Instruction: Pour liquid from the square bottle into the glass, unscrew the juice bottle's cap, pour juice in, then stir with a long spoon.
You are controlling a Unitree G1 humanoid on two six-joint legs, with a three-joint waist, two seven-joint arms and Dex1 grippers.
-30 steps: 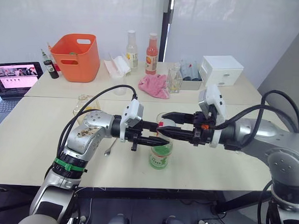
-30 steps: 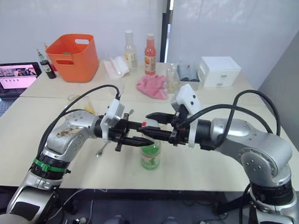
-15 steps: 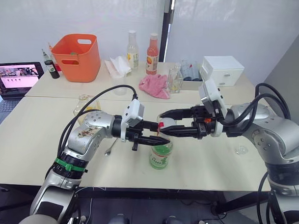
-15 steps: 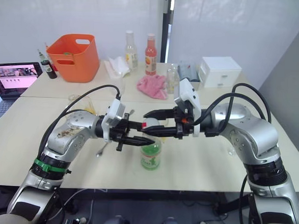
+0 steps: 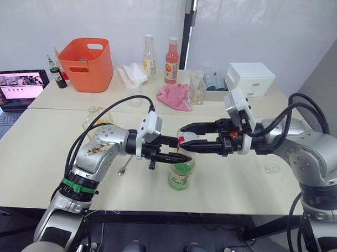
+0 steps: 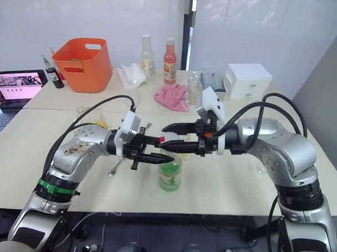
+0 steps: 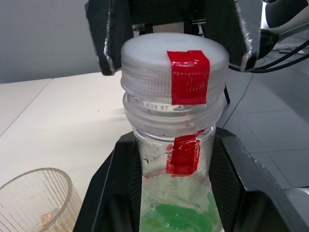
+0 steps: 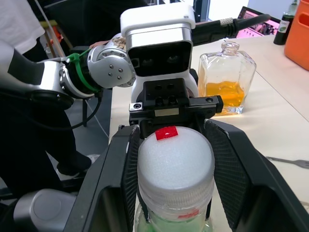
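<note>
On the beige table (image 5: 34,165), an orange bucket (image 5: 85,64).

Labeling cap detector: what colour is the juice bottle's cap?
White cap with a red tape strip, clearest in the left wrist view.

cap (image 7: 174,72) on juice bottle (image 7: 175,193) | left fingers (image 7: 113,193) likely gripping neck

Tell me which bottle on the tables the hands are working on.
The juice bottle with green liquid at the near table's front, its white cap between the right hand's fingers. The other tall bottles stand far back.
</note>
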